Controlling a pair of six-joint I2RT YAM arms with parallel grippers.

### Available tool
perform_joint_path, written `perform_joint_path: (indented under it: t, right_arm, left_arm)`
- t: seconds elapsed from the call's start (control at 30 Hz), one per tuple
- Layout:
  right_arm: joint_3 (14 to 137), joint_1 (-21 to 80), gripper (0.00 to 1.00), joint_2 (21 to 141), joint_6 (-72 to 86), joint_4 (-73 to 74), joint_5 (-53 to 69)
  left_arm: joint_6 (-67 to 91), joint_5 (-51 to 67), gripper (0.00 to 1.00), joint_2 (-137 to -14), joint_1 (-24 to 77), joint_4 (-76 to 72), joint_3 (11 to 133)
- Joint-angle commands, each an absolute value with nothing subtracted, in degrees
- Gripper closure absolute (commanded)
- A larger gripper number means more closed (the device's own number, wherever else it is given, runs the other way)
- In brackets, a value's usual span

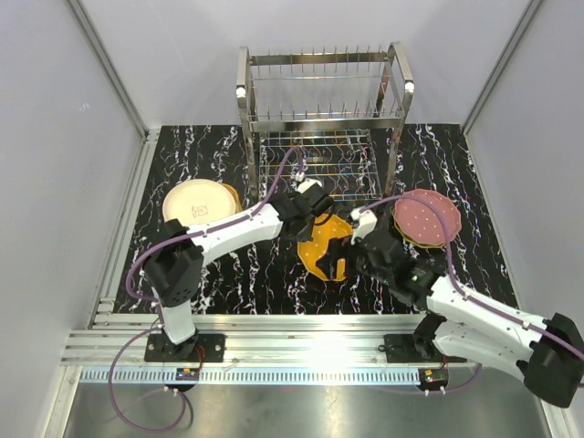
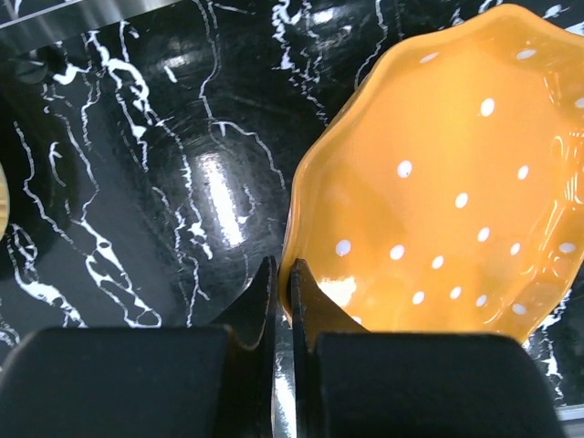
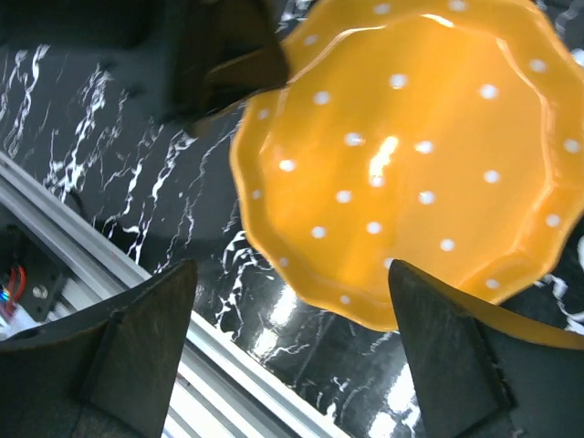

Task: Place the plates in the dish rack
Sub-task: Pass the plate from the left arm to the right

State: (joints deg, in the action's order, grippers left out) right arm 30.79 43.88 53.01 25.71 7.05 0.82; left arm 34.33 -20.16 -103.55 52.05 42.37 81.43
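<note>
An orange plate with white dots [image 1: 327, 251] is lifted and tilted above the middle of the black marble table. My left gripper [image 1: 317, 219] is shut on its rim; in the left wrist view the fingertips [image 2: 283, 274] pinch the plate's edge [image 2: 438, 182]. My right gripper [image 1: 345, 254] stands open beside the plate. In the right wrist view its fingers [image 3: 292, 269] are spread wide below the plate [image 3: 411, 155], apart from it. The dish rack [image 1: 324, 91] stands at the back with no plates in it.
A cream plate [image 1: 196, 203] lies at the left on a tan one. A pink dotted plate [image 1: 427, 217] tops a stack at the right. An aluminium rail [image 1: 292, 321] runs along the table's near edge. White walls enclose both sides.
</note>
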Motion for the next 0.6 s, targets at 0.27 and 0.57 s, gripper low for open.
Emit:
perform_joint_path:
  t: [0.27, 0.57]
  right_arm:
    - [32.9, 69.7, 0.00, 63.6, 19.3, -4.1, -33.6]
    - [39.5, 77.8, 0.00, 78.6, 16.9, -4.9, -52.1]
  left_arm:
    - [29.7, -20.3, 1.00, -98.6, 49.8, 46.6, 84.6]
    - [25.9, -16.3, 1.00, -97.6, 48.8, 49.2, 87.2]
